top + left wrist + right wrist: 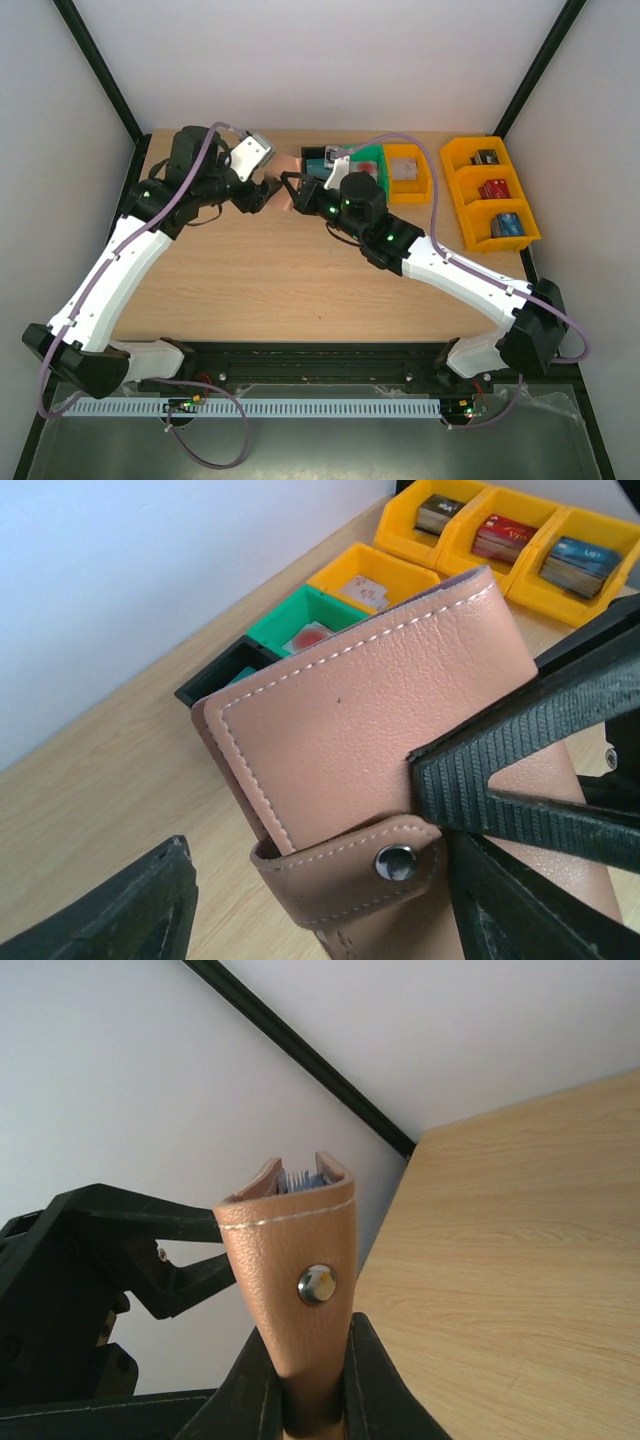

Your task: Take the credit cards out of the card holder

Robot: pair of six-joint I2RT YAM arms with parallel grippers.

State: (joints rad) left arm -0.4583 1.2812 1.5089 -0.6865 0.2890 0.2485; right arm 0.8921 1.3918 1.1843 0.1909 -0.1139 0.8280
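Top view: the card holder (285, 200) is mid-frame over the table (300, 290). The left gripper (264, 193) comes in from the left and the right gripper (291, 188) from the right, both right up on it.
Left wrist view: tan face toward the camera, long axis running upper left to lower right, snap (396, 862) buttoned near the bottom. The left gripper's jaws gape either side, not pinching.
Right wrist view: the right gripper is clamped on the holder's lower end. The holder stands upright with its mouth at the top, and what look like the credit cards (300, 1178) peek out, so I'd guess the free left one goes there.
Writing: nothing readable; the boxes in the yellow bins (405, 550) are too blurry.
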